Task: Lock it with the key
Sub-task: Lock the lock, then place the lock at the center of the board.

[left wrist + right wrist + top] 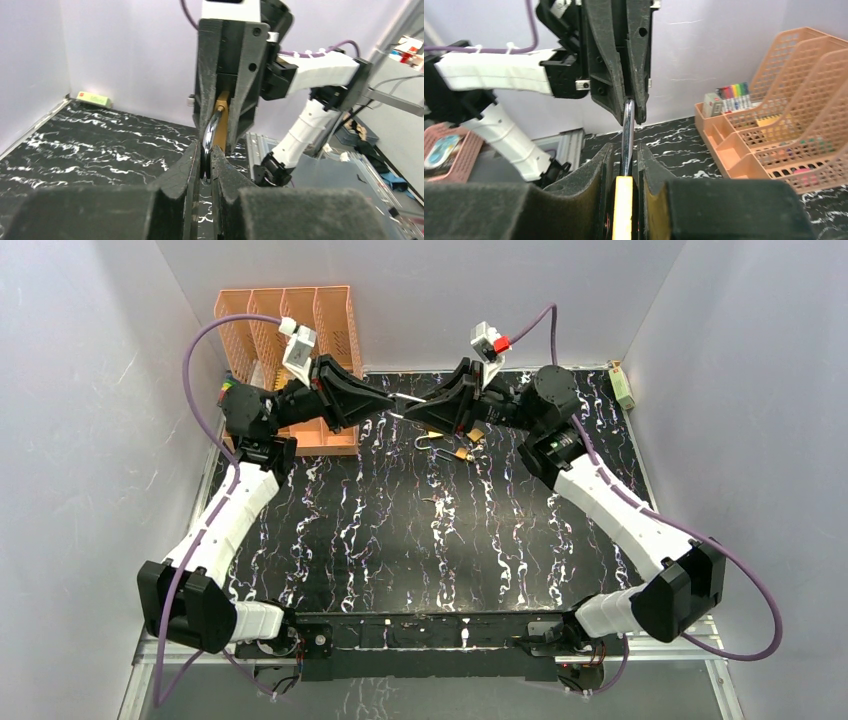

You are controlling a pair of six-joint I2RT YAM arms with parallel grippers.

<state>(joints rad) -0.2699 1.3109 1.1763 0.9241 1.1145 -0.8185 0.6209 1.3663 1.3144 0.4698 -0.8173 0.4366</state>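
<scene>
**A:** Black marbled tabletop (pixel 380 540) is sitting well below the action, and both arms are meeting in the air over its far middle. Why are they holding the padlock (pixel 412 400) up there?

**B:** I'm reading it as two-handed work, with one arm steadying the lock while the other is handling its loop. Lifted off the table, both ends are within reach.

**A:** Which arm is doing what?

**B:** The right gripper (pixel 624 160) is squeezing the brass body (pixel 623 210) between its fingers, loop end pointing away from its wrist. The left gripper (pixel 206 160) is facing it head-on, fingers pinched together on the silver shackle (pixel 210 134).

**A:** So the lock is sitting right between the two sets of fingertips?

**B:** Yes, it is bridging them. The tips are nearly touching, and only a short stretch of shackle is showing between them.

**A:** Is the shackle pushed home?

**B:** I'm not able to tell, because only one of its ends is in plain view.

**A:** And the key?

**B:** I'm not finding it in either grip. Some small brass and silver bits (pixel 455 448) are showing just beneath the right gripper in the overhead view. One may be the key, but they are too small to tell, and I cannot say whether they are lying or dangling.
</scene>
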